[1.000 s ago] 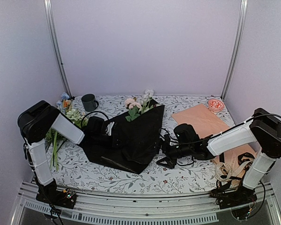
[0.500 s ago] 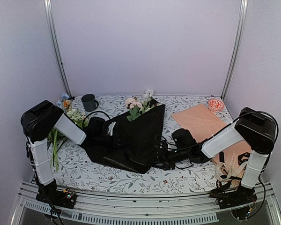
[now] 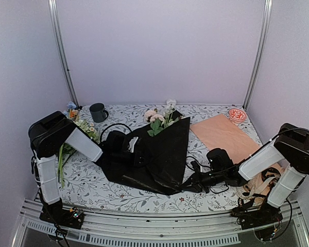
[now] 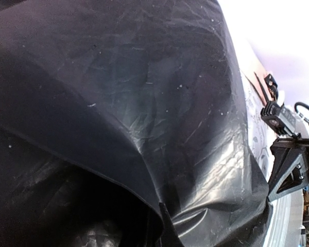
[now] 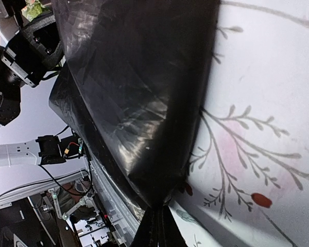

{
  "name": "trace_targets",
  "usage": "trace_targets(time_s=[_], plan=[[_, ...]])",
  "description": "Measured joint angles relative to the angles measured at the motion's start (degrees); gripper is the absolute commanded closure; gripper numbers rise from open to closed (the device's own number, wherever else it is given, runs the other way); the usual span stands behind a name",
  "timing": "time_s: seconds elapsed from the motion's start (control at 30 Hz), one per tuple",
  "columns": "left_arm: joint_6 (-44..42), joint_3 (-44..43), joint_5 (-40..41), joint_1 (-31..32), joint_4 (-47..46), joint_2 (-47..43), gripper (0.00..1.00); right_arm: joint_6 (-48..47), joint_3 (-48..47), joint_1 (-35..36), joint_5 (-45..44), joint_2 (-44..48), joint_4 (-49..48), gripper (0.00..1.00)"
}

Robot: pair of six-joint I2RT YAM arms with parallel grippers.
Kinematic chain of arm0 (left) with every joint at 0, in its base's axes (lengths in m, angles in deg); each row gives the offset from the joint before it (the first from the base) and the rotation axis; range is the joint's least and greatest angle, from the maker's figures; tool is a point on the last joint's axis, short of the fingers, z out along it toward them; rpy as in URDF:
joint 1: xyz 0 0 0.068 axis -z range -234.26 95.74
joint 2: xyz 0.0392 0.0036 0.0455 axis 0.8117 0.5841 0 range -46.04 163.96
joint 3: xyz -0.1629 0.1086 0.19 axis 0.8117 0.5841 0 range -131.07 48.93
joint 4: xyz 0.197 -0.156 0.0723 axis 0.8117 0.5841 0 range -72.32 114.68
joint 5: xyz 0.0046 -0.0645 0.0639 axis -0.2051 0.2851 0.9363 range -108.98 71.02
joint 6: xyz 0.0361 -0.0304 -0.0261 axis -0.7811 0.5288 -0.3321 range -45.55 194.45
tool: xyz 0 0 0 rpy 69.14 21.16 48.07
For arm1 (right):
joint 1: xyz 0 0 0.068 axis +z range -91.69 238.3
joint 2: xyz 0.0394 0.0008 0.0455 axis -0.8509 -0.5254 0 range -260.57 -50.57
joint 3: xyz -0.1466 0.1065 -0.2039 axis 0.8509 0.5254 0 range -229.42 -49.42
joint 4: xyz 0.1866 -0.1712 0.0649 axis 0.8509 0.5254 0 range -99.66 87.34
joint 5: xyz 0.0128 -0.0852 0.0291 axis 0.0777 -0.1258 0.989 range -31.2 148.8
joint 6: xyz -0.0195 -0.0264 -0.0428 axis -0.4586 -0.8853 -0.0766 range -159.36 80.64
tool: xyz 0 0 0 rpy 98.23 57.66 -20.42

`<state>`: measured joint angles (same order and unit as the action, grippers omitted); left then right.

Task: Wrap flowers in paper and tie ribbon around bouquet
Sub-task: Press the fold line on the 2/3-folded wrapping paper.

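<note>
Wrap step, roughly midway | left pincer (image 3: 135,148) clamped on the paper (image 3: 162,154) edge; right pincer (image 3: 189,183) clamped on its near corner | flowers (image 3: 160,119) poke out beyond both pincers | ribbon (image 3: 250,186) by right arm's base, not yet tied.

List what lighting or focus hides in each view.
Top external: even light and sharp, but the black paper reads as one dark mass. Left wrist: the paper fills the frame, with grey sheen on its creases and the upper right corner blown out white. Right wrist: glare streaks on the paper, and the tablecloth print is slightly soft.
</note>
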<state>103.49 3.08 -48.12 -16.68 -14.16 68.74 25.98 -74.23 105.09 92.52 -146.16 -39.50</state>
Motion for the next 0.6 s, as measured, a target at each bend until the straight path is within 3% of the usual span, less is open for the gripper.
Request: trace_targets(time_s=[0.27,0.4,0.6], plan=[[0.2,-2.3,0.1,3.1,3.1,0.0,1.00,-8.3,2.1,-5.0,1.1,9.8,11.1,1.00],[0.7,-3.0,0.1,4.6,3.8,0.0,1.00,-14.0,1.7,-7.5,0.5,14.2,20.3,0.75],[1.8,-2.8,0.1,4.9,3.6,0.0,1.00,-23.0,-5.2,-7.6,-5.9,18.9,39.9,0.68]])
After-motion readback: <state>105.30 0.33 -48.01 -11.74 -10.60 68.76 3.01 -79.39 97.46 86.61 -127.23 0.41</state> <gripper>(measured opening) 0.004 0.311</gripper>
